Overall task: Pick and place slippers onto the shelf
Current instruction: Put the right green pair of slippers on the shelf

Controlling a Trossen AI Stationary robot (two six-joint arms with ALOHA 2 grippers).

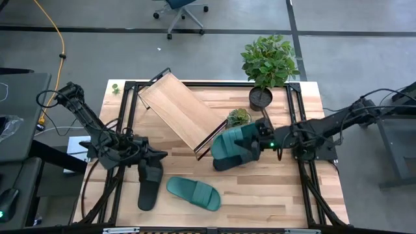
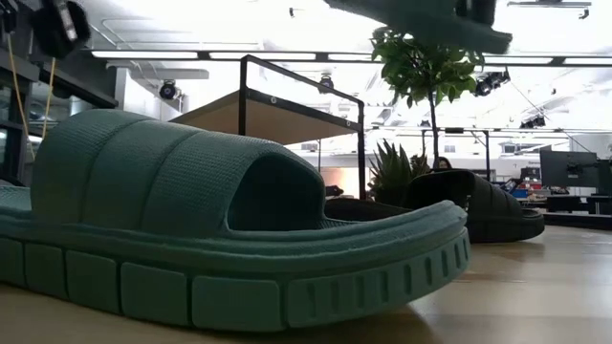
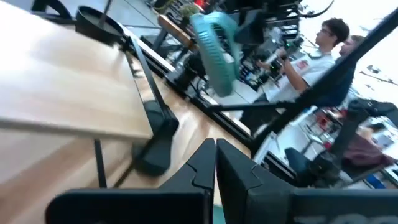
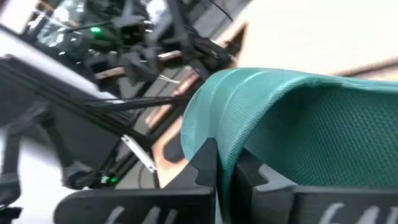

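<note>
Lying closest on the tabletop, teal slipper; right gripper clamping second teal slipper beside shelf; left gripper, fingers together, hovering over black slipper.

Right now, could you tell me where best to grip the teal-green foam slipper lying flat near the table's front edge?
Probably the wide arched strap of the teal-green foam slipper: it lies sole-down, so the strap stands clear. Come from above at its heel side, one finger under.

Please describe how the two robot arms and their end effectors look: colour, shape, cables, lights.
Both arms are black with slim jointed links and loose black cables. The left end effector has two flat dark fingers. The right end effector looks alike, with a green light beside it.
</note>
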